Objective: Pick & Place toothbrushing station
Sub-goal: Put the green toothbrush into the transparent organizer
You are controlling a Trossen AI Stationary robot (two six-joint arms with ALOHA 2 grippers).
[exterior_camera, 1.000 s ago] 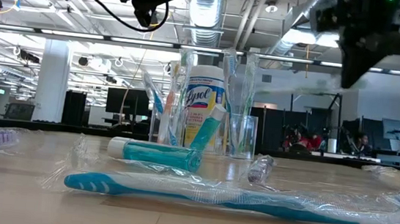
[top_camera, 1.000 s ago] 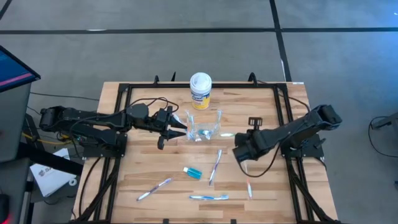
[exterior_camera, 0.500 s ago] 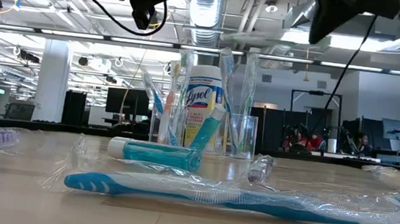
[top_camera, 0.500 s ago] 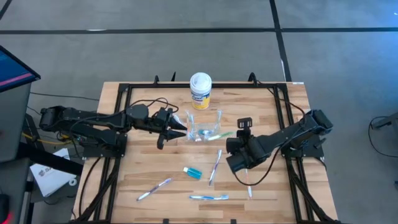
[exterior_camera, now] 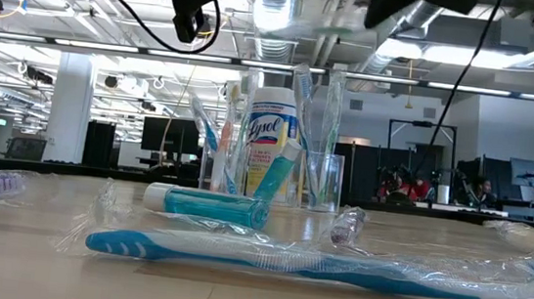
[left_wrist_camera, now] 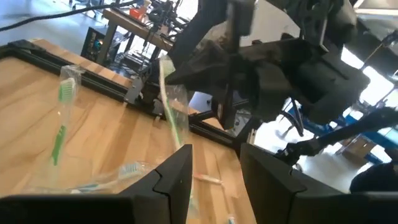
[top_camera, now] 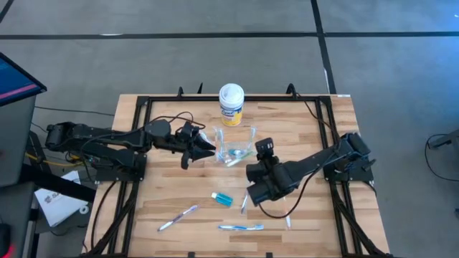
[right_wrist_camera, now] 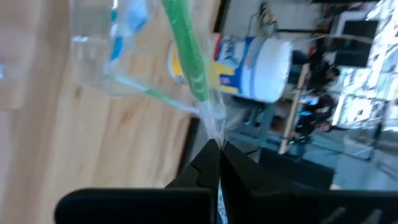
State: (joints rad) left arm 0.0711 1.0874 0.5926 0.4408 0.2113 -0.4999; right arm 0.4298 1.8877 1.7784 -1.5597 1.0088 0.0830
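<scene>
1. Right pincer (right_wrist_camera: 214, 149) is clenched on a wrapped green toothbrush (right_wrist_camera: 186, 56), just beside the clear cup (top_camera: 234, 145).
2. Left pincer (top_camera: 203, 148) sits released on the cup's other side.
3. Teal tube (top_camera: 222, 198) lies on the surface (top_camera: 165, 193).

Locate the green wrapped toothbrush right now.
In the right wrist view the green wrapped toothbrush hangs from the shut right gripper, raised near the clear cup at table centre.
</scene>
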